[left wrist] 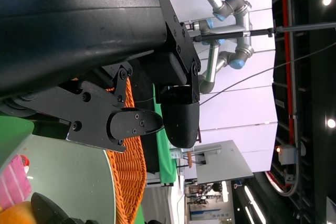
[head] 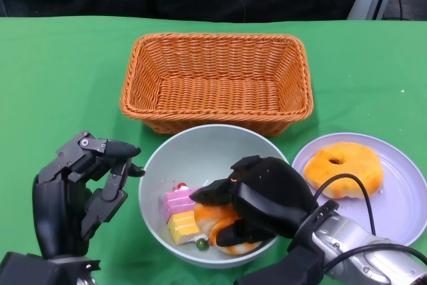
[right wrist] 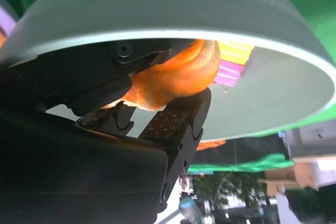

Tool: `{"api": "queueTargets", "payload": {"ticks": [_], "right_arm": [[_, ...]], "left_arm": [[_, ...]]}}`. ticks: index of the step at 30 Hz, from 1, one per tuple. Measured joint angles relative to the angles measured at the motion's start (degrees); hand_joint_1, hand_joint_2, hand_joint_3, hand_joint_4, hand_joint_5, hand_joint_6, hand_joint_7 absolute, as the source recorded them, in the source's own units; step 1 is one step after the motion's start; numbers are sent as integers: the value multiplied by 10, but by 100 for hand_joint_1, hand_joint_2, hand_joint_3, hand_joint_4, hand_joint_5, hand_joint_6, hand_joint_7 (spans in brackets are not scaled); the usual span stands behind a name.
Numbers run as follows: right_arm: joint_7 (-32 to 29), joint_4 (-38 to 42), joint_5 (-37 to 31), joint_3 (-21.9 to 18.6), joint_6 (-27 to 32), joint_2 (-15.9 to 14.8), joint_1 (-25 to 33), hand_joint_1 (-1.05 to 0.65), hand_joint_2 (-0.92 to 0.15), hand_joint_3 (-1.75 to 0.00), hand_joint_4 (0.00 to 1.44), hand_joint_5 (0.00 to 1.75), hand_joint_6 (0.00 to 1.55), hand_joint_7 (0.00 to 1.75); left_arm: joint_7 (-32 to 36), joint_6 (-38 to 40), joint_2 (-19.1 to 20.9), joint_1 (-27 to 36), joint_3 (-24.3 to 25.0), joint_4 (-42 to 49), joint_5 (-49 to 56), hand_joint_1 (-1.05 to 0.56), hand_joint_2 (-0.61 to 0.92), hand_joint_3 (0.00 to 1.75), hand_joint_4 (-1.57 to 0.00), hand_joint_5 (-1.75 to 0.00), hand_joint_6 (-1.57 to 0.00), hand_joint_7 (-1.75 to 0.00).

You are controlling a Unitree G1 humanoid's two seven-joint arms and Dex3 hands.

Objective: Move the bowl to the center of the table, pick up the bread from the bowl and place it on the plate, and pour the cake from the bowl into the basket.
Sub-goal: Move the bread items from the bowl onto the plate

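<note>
The right hand [head: 257,198] is inside the bowl [head: 160,165], fingers closing on the bread [head: 213,217]; lift it straight up, clear of the rim, then carry it to the plate [head: 407,218] just right of the bowl; a doughnut [head: 343,167] already takes up the plate's near side, so aim for bare plate; the cake [head: 179,211] lies in the bowl, touching the bread, and could drag along; the left hand [head: 83,188] waits left of the bowl, empty, fingers closed; the basket [head: 217,81] stands behind the bowl.

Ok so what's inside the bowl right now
The bowl holds a pink and yellow cake, a small green ball and an orange bread. The right hand is closing on the bread and covers most of it.
</note>
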Motion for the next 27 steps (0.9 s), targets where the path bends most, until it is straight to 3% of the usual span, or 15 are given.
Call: {"api": "queueTargets", "payload": {"ticks": [3, 7, 11, 12, 14, 15, 16, 18, 24, 27], "right_arm": [[-53, 38, 2, 0, -31, 6, -9, -27, -88, 0, 72, 142, 119, 2], [-85, 69, 6, -1, -55, 10, -22, -24, -86, 0, 79, 127, 121, 2], [-109, 85, 20, -8, -77, 14, -23, -20, -87, 0, 82, 124, 123, 2], [-115, 89, 24, -13, -82, 16, -23, -16, -87, 0, 73, 150, 122, 18], [-129, 92, 32, -22, -91, 20, -23, -13, -86, -1, 68, 166, 86, 92], [-132, 93, 40, -26, -96, 23, -23, -13, -87, -1, 76, 144, 84, 85], [-132, 91, 48, -32, -100, 25, -22, -13, -88, -1, 81, 133, 90, 69], [-124, 82, 72, -48, -101, 28, -21, -13, -90, -1, 84, 124, 98, 51], [-85, 54, 102, -68, -101, 28, -16, -14, -92, -1, 85, 122, 102, 41], [-34, 14, 144, -91, -87, 30, 4, -13, -92, -2, 85, 123, 106, 42]], "left_arm": [[0, -1, 0, 0, 0, 2, -1, -5, 89, 47, -78, -143, -85, -105], [0, -1, 0, 0, 1, 4, -1, -6, 89, 47, -78, -143, -85, -104], [0, -2, 0, 0, 1, 8, -1, -6, 88, 48, -78, -143, -85, -104], [0, -3, 0, 0, 1, 10, -1, -6, 88, 48, -78, -143, -85, -105], [0, -4, 0, 0, 2, 13, -1, -6, 87, 48, -78, -144, -85, -105], [0, -5, 0, -1, 2, 14, -2, -6, 87, 48, -77, -144, -85, -105], [0, -6, 0, -1, 2, 16, -2, -6, 87, 48, -77, -144, -85, -105], [0, -7, 0, -2, 2, 19, -2, -6, 87, 49, -77, -144, -85, -105], [-2, -9, 1, -2, 3, 21, -8, -6, 87, 49, -77, -144, -85, -105], [-2, -9, 2, -3, 4, 23, -6, -8, 86, 48, -77, -144, -85, -105]]}}
